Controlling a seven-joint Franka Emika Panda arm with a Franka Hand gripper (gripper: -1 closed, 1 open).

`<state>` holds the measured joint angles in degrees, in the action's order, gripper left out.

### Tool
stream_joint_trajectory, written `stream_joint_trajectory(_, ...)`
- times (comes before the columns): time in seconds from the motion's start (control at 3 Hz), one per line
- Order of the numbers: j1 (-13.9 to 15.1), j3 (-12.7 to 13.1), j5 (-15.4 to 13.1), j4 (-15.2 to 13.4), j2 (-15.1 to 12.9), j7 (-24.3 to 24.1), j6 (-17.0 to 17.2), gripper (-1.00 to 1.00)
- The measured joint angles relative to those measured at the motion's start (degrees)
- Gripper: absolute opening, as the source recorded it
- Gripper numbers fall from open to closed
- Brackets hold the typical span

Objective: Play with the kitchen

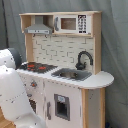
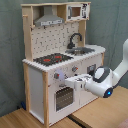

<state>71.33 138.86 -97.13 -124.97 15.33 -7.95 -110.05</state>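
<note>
Second exterior view is showing your gripper reaching the kitchen front beside the oven door, finger state impossible to tell, and you are risking tipping the tall wooden-floor unit if pushing hard.

I see the kitchen in matt white panels with pale wood edging, a metallic-looking grey sink, a glossy black faucet, and my arm's smooth white plastic shell before dull grey cloth.
</note>
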Motion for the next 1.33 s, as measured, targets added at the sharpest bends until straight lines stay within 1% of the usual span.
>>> stream_joint_trajectory(0.33,0.4,1.6,0.8,1.0,0.3,-5.7,0.7,1.0)
stream_joint_trajectory(0.67,0.4,3.0,0.9,0.3,0.3,-11.1,2.7,1.0)
stream_joint_trajectory(1.0,0.4,4.3,1.7,-1.3,0.3,-16.4,4.7,1.0)
stream_joint_trajectory(1.33,0.4,5.4,2.1,-1.7,0.3,-22.2,5.7,1.0)
